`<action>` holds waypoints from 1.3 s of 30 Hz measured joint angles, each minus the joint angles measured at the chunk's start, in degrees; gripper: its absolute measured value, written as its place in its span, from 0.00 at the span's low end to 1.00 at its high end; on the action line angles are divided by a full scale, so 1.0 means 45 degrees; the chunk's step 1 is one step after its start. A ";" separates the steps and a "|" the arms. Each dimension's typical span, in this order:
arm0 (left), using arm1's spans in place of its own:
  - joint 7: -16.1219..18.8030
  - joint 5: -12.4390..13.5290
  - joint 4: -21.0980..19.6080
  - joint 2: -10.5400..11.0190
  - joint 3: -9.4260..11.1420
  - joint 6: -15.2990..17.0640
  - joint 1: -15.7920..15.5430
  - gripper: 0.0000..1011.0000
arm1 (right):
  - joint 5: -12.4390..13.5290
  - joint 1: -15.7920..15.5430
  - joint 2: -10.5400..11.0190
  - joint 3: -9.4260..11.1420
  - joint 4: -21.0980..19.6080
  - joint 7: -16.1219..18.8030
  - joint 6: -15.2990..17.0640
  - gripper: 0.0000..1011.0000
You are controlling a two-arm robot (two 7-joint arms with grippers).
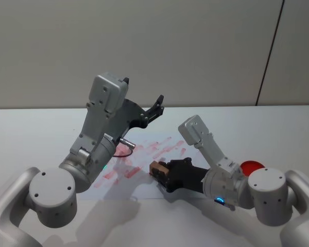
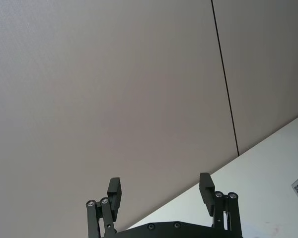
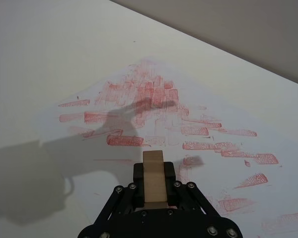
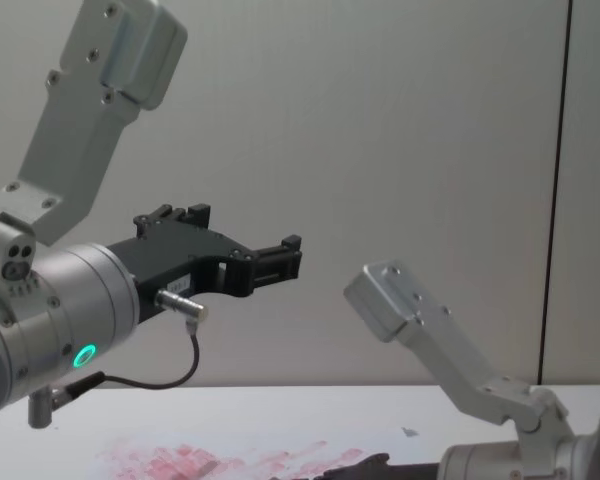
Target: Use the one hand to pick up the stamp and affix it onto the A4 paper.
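Our right gripper (image 3: pixel 153 173) is clenched on the stamp (image 3: pixel 152 159), the wooden block pinched between its two fingers with one end jutting out past the tips. Ahead of and below those fingertips lies the A4 paper (image 3: pixel 114 99), crowded with red prints, flat on the white table (image 3: pixel 49 44); we cannot tell whether the stamp touches the sheet. Our left gripper (image 2: pixel 160 191) hangs raised high over the table, its fingers spread wide apart
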 joint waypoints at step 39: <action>0.0001 0.0000 0.0000 0.0000 0.0000 0.0000 0.0000 0.99 | 0.3504 -0.2485 0.2943 0.2360 -0.4944 -0.3159 -0.0282 0.22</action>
